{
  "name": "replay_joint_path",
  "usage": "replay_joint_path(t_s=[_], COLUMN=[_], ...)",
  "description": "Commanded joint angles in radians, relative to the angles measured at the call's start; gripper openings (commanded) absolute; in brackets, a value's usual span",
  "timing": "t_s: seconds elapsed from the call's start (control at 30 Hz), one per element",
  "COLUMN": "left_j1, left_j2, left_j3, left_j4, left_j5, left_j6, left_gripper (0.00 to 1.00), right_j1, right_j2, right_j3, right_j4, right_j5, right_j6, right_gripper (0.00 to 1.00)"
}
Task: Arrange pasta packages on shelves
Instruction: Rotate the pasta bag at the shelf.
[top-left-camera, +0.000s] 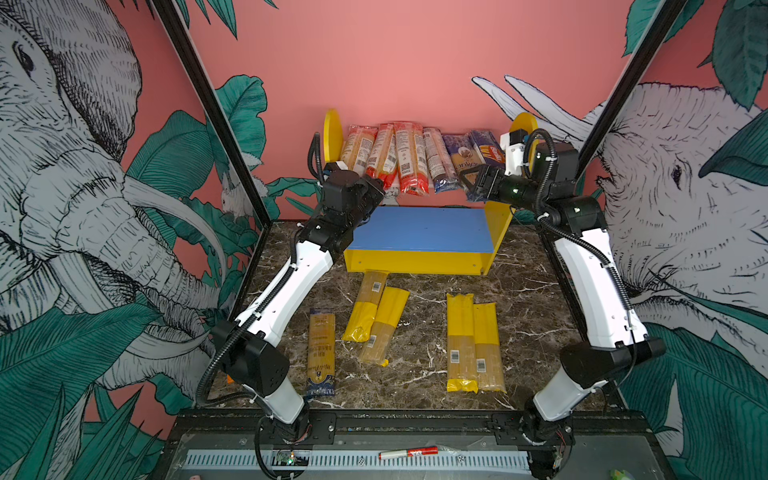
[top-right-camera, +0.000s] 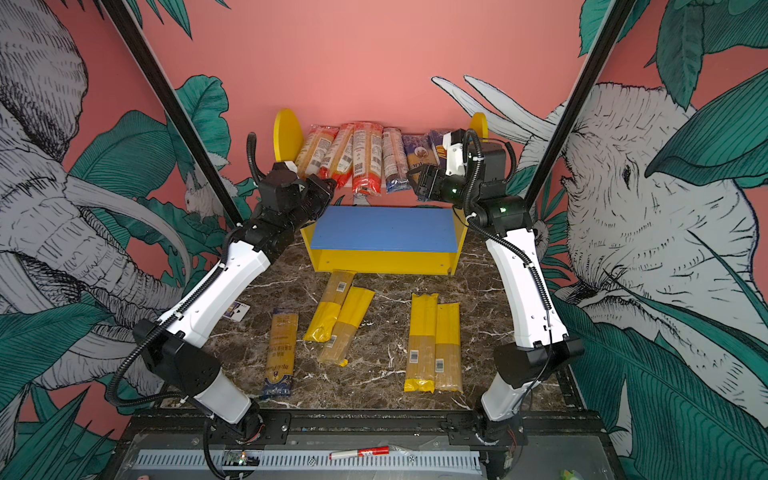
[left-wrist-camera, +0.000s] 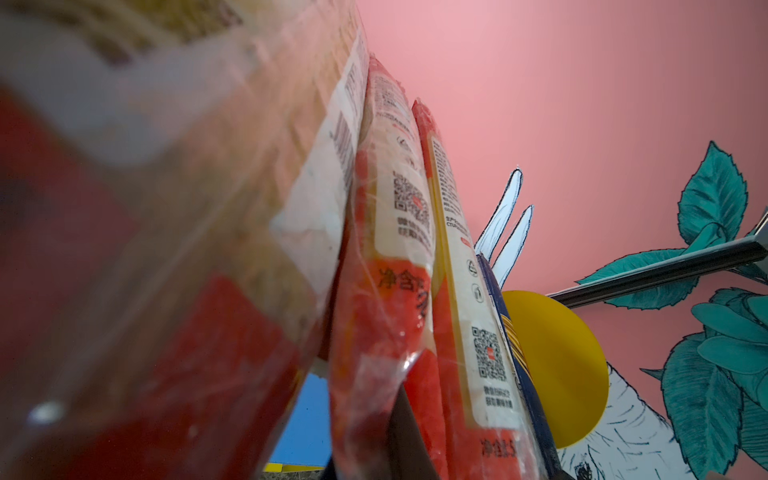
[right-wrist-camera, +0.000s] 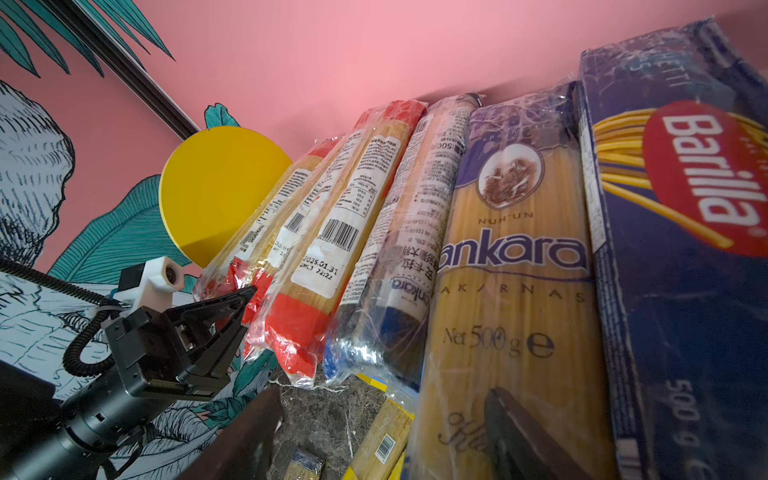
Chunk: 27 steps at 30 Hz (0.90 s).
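The shelves (top-left-camera: 419, 228) stand at the back, with yellow side panels and a blue lower board. Several pasta packages lean in a row on the upper tier, from red-ended clear packs to an Ankara pack (right-wrist-camera: 515, 257) and the blue Barilla box (right-wrist-camera: 685, 208). My left gripper (top-left-camera: 380, 187) is shut on the lower end of the second red-ended pack (top-left-camera: 384, 151), whose plastic end (left-wrist-camera: 374, 332) is in the middle of the left wrist view. My right gripper (top-left-camera: 467, 183) stands open at the foot of the Ankara pack (top-left-camera: 461, 160), one fingertip (right-wrist-camera: 519, 436) against its face, gripping nothing. The upper board is hidden.
On the marble table lie a dark-blue-ended pack (top-left-camera: 321, 353), two crossed half-yellow packs (top-left-camera: 384, 328) and two side by side (top-left-camera: 473, 349). A red-and-white marker pen (top-left-camera: 409, 453) lies on the front rail. A playing card (top-right-camera: 237, 311) lies by the left arm.
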<state>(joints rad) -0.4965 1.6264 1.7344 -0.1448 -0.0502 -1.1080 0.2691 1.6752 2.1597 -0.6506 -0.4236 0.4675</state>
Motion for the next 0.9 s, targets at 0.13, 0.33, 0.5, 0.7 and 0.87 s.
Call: replay_joint_path(t_s=[0.13,0.33,0.5,0.7,0.87], left_j1=[-0.031,-0.055,-0.072,-0.081,-0.083], left_j2=[-0.018,0.019,0.055,0.073,0.071], left_j3=[-0.021,-0.002,0.012,0.006,-0.02], left_j4=[-0.007,0.015,0.035,0.046,0.056], left_j5=[0.008,0.024,0.046,0.056,0.061], left_j6=[-0.017,-0.025,-0.041,-0.055,-0.065], left_gripper=[0.04,0.03,0.02,0.02,0.02], right_j1=[-0.004,-0.004,-0.004,-0.004,-0.003], right_j2=[-0.029,-0.04,-0.042,-0.04,-0.026], right_j3=[0.008,0.01,0.012,0.03,0.049], right_j4=[-0.024,-0.038,-0.052,-0.074,-0.087], right_j5=[-0.017,-0.016,-0.014,-0.012,-0.016], right_j6=[0.002,-0.006,-0.011,-0.021,-0.022], right_gripper=[0.76,0.76,0.76,0.76,0.76])
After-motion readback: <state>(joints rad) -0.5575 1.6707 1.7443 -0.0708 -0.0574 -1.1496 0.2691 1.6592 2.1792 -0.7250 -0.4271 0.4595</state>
